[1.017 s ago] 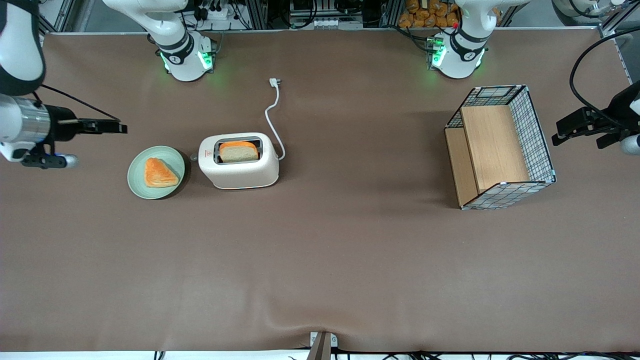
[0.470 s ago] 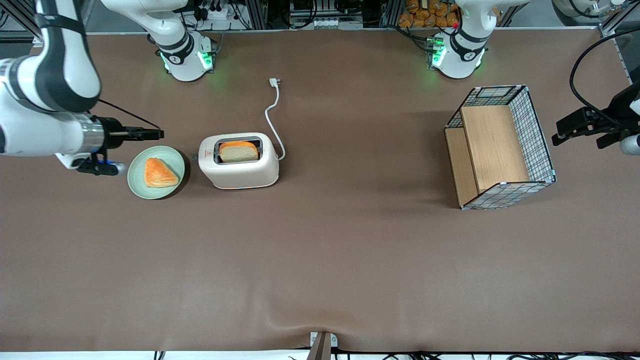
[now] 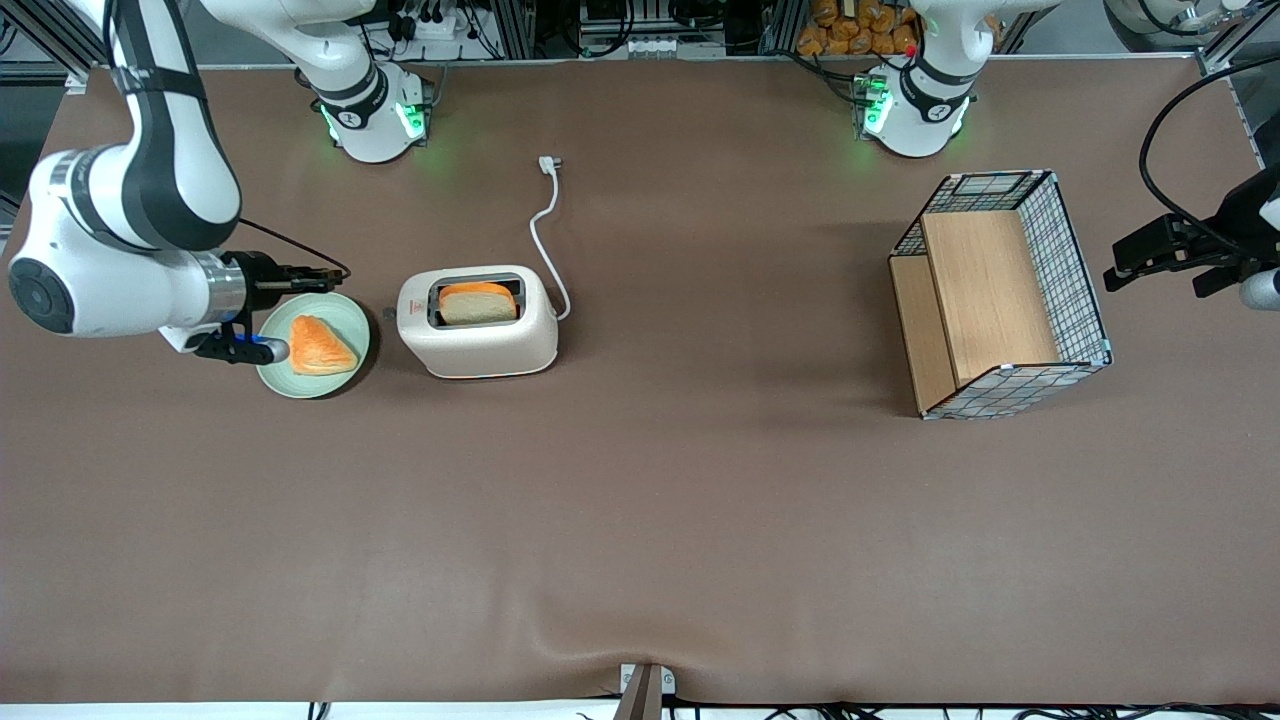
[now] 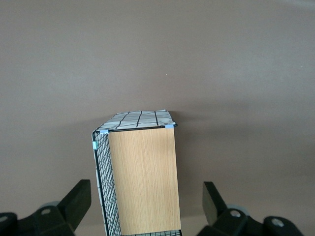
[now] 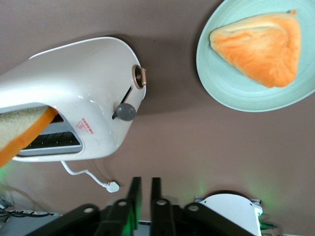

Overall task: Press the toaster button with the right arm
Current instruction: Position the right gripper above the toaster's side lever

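Note:
The cream-white toaster (image 3: 480,340) (image 5: 83,93) stands on the brown table with a slice of bread (image 3: 478,303) in its slot. The button (image 3: 386,313) (image 5: 125,111), a small grey nub, sticks out of the narrow end face that looks toward the working arm's end of the table, beside a round copper knob (image 5: 139,77). The right arm's gripper (image 3: 338,272) (image 5: 146,180) is shut with nothing in it. It hovers over the plate's rim, a short gap from that end face, pointing at it and touching nothing.
A green plate (image 3: 300,386) (image 5: 211,73) with a triangular pastry (image 3: 320,346) (image 5: 263,42) lies beside the toaster, under the gripper and wrist. The white cord (image 3: 545,230) runs away from the front camera to its plug (image 3: 549,162). A wire basket (image 3: 1000,290) sits toward the parked arm's end.
The right arm has swung in from the table's end toward the toaster. Its gripper has gone from well clear of the plate to over the plate's rim, close to the toaster's end face.

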Tool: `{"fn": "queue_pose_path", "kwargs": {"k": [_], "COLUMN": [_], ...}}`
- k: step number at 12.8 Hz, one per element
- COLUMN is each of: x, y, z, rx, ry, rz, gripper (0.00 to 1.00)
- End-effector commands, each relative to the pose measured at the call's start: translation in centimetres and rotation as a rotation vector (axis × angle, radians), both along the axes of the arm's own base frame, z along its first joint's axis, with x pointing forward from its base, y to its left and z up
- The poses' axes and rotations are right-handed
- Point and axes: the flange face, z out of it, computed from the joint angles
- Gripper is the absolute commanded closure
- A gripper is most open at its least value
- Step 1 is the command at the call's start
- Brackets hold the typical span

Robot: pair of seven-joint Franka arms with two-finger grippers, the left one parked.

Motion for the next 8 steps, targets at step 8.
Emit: {"fn": "queue_pose_path", "kwargs": {"k": [8], "x": [0.3], "y": [1.3], "z": [-3.6], "rx": [0.153], "ry": [-0.024], "rz": [0.004], "gripper": [1.00]}}
